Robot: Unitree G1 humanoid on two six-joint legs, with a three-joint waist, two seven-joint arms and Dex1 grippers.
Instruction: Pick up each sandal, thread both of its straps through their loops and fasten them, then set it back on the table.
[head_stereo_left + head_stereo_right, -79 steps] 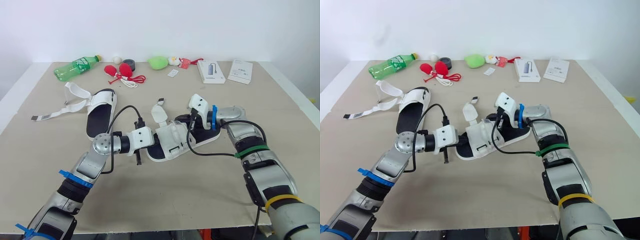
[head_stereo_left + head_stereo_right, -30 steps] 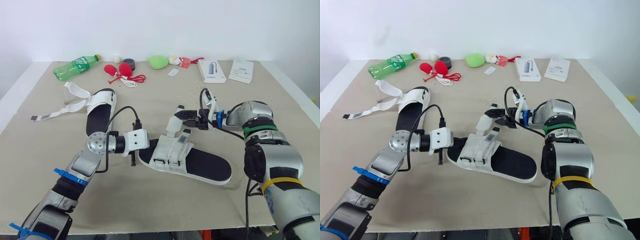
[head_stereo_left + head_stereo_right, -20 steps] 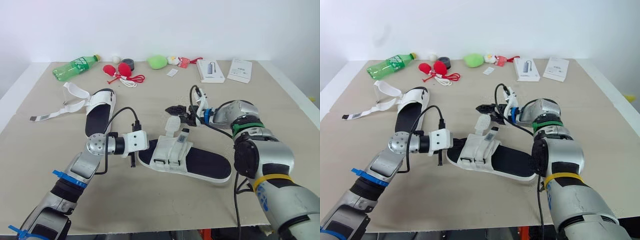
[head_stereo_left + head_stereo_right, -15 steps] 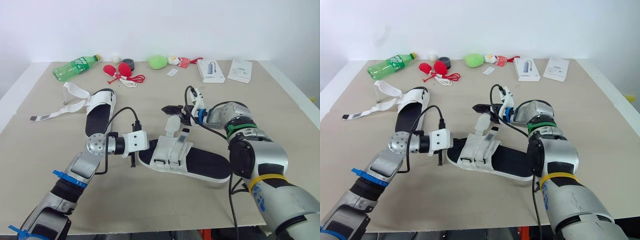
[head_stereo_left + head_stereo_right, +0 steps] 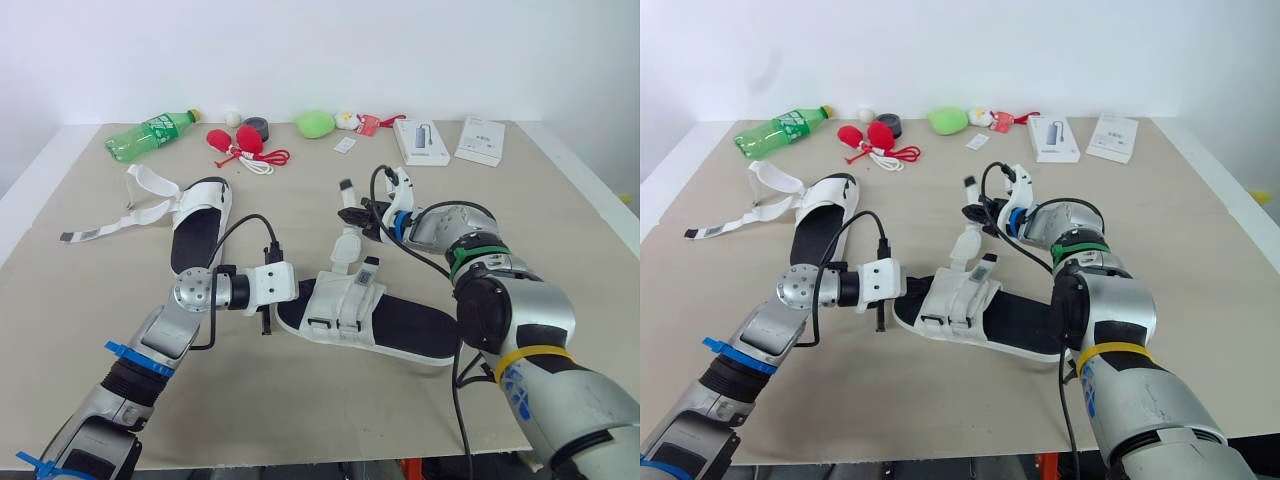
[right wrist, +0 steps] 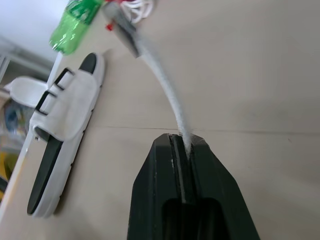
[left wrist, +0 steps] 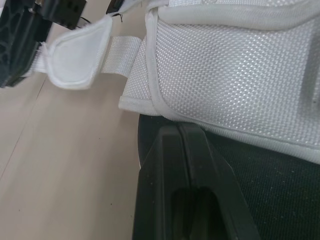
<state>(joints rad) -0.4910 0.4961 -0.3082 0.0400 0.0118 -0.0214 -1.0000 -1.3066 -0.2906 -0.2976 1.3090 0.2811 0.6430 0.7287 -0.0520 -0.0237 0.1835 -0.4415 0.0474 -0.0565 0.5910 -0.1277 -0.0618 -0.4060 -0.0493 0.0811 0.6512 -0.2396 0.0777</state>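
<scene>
Sandal [image 5: 400, 325] lay flat mid-desk [image 5: 560, 230]. My left gripper [image 5: 283, 292] sat at its nine o'clock, fingers pinched narrow on the toe rim. The right gripper [image 5: 357, 212], at twelve, clamped the strap [image 5: 346, 250] short of its tip, lifted. Best play, I reckoned: pin the toe firmly, draw the strap taut through its loop [image 5: 367, 268], then fold it squarely down.

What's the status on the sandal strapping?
Done: one strap is through its loop and folded down. In hand: left gripper clamps the near sandal, flat on the table; right gripper pinches its raised strap. Left: fasten that raised strap, then the far sandal, whose loose straps lie spread out.
</scene>
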